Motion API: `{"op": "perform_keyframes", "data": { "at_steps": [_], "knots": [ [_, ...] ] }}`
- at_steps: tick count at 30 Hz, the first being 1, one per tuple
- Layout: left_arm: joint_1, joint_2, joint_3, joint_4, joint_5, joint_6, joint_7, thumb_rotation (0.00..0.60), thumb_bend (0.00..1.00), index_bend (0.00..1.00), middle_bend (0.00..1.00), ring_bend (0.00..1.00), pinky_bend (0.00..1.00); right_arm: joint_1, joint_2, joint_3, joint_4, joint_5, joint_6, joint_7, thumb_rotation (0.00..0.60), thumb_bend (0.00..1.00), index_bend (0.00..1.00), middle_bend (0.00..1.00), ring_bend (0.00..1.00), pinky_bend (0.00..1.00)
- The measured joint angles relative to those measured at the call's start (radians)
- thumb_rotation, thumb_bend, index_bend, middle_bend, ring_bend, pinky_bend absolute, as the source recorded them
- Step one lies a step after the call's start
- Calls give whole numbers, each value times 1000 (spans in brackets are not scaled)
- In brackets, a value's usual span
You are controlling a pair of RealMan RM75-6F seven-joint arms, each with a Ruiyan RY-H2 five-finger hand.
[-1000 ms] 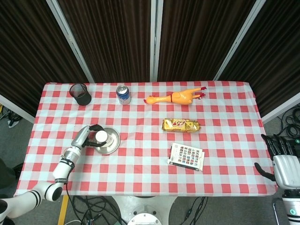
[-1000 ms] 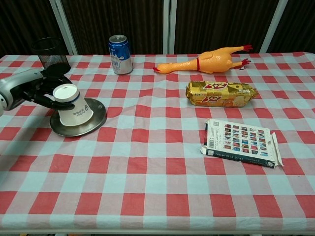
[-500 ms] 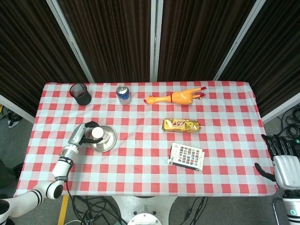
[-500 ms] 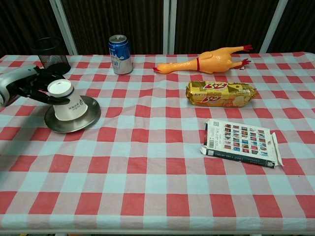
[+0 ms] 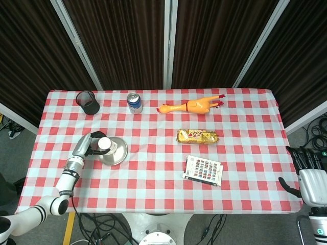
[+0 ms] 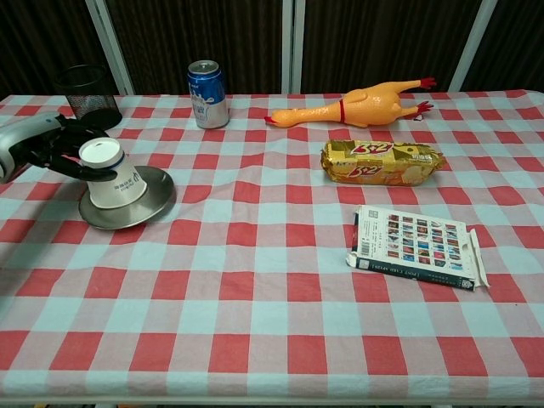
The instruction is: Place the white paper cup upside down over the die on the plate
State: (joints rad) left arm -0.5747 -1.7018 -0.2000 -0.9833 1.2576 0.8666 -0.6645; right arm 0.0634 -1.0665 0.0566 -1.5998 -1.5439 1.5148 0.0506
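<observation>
The white paper cup [image 5: 104, 145] [image 6: 116, 177] stands upside down on the round metal plate [image 5: 120, 152] [image 6: 161, 201] at the table's left, leaning a little toward my left hand [image 5: 86, 145] [image 6: 49, 144]. That hand reaches in from the left, and its dark fingers [image 6: 83, 167] wrap around the cup's upturned base. The die is hidden; no view shows it. My right hand [image 5: 308, 172] hangs off the table's right front corner with its fingers apart and nothing in it; the chest view does not show it.
A black mesh pot [image 5: 88, 102] [image 6: 87, 92] and a blue can [image 5: 134, 102] [image 6: 208, 82] stand at the back left. A rubber chicken [image 5: 191, 106] [image 6: 353, 104], a gold snack packet [image 5: 197, 136] [image 6: 382, 161] and a printed card box lie right of centre.
My left hand has drawn back to the left with the cup in its fingers. The plate has slid a little left with it. The right hand has not moved.
</observation>
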Motion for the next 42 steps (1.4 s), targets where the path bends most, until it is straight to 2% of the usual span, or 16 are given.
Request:
{"op": "perform_keyframes", "data": {
  "at_steps": [9,19,28,36,42],
  "knots": [
    [8,25,39,-107,80,33,9,600,244,514,471,289,209,5,-2,2,3,5,-11,0,600,169,7,129,0,0],
    [-3,9,-19,-30,-14,-2,29,600,246,515,470,289,209,3,-2,1,3,4,-8,3,600,169,7,129,0,0],
    [8,38,37,-139,67,17,45,600,246,514,470,289,196,5,-1,2,3,4,-9,2,600,168,7,129,0,0],
    [-3,22,-10,-65,-13,-6,68,600,247,514,470,289,193,1,0,1,3,1,-2,6,600,169,7,129,0,0],
    [7,39,7,-127,12,-11,45,600,246,515,470,289,189,0,-4,-1,9,2,-3,12,600,169,7,129,0,0]
  ]
}}
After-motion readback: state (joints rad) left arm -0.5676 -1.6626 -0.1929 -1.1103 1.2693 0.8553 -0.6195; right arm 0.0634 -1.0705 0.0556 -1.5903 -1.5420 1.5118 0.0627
